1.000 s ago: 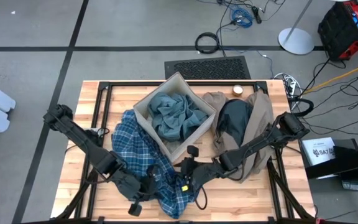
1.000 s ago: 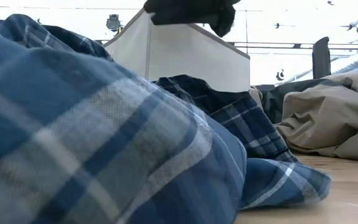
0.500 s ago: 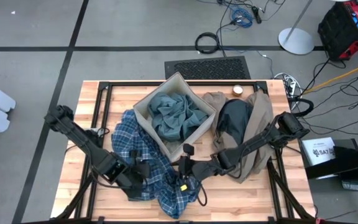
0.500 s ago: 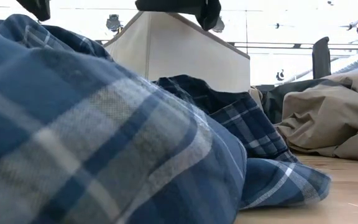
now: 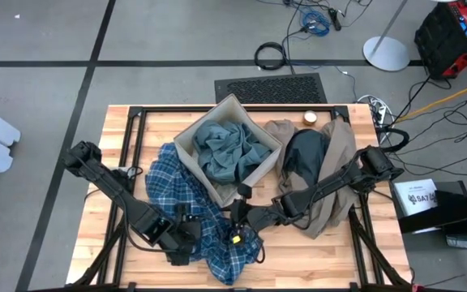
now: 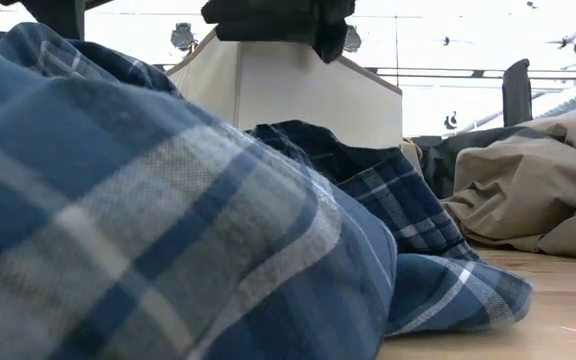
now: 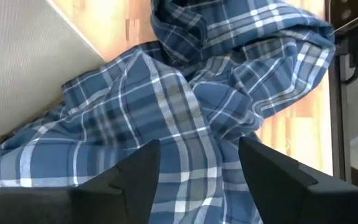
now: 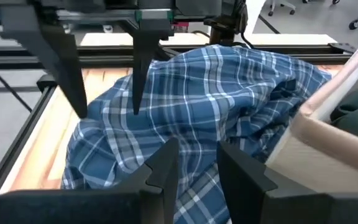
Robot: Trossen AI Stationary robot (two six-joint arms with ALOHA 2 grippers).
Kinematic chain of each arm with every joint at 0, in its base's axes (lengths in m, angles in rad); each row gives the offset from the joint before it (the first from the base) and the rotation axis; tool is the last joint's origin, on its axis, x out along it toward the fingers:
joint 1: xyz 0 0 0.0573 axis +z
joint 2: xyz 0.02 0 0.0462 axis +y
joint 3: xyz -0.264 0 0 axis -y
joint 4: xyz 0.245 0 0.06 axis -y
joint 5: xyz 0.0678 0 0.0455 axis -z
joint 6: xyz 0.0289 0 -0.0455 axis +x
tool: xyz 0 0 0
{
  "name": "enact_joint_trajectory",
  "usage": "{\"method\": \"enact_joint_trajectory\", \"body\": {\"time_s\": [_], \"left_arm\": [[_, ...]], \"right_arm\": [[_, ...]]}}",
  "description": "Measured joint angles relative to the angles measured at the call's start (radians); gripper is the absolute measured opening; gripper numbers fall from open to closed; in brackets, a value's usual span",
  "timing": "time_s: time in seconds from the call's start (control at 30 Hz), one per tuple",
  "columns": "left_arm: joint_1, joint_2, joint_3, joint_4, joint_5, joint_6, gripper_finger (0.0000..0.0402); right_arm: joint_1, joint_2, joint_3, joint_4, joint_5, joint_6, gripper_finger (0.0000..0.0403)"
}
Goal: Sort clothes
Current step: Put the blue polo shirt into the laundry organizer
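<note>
Both grippers hung over the plaid shirt [image 5: 189, 211], which lay heaped against the box [image 5: 227, 148]. The left gripper [image 7: 197, 165] had its fingers apart above the folds; so did the right gripper [image 8: 194, 163], nearer the box. Risk: both pinching one shirt, stretching it, or snagging the box wall. Bunched fabric hid the shirt's edges.

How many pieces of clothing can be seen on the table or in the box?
4: plaid shirt beside the box, teal piece inside it, taupe piece and dark piece beyond. Others may be hidden underneath.
</note>
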Motion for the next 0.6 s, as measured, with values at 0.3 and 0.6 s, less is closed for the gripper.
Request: {"method": "enact_joint_trajectory", "body": {"time_s": [0.3,0.6], "left_arm": [[-0.006,0.038,0.0,-0.053,-0.001,-0.025,0.0247],[-0.005,0.135,0.0,-0.18,-0.031,-0.024,0.0235]], "right_arm": [[-0.006,0.067,0.0,0.1,0.085,0.032,0.0098],[0.017,0.069,0.0,-0.001,0.295,0.08,0.0098]]}}
